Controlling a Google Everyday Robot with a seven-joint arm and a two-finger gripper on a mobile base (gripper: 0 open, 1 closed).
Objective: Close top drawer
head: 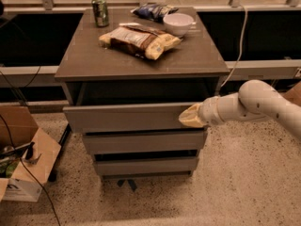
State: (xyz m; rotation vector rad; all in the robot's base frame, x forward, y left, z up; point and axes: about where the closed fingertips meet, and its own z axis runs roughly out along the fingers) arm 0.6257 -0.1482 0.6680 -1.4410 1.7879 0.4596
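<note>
The top drawer [127, 117] of the grey cabinet stands partly open, its plain flat front panel a short way out from the cabinet body, with a dark gap behind it. My gripper [189, 117] comes in from the right on a white arm and rests against the right end of the drawer front. Two shorter drawer fronts [143, 141] sit below it.
The cabinet top [84, 60] holds a green can [99, 11], a snack bag [138, 40], a dark bag [153, 11] and a white bowl [178, 22]. An open cardboard box [21, 159] stands on the floor at left. A cable [240, 41] hangs at the right.
</note>
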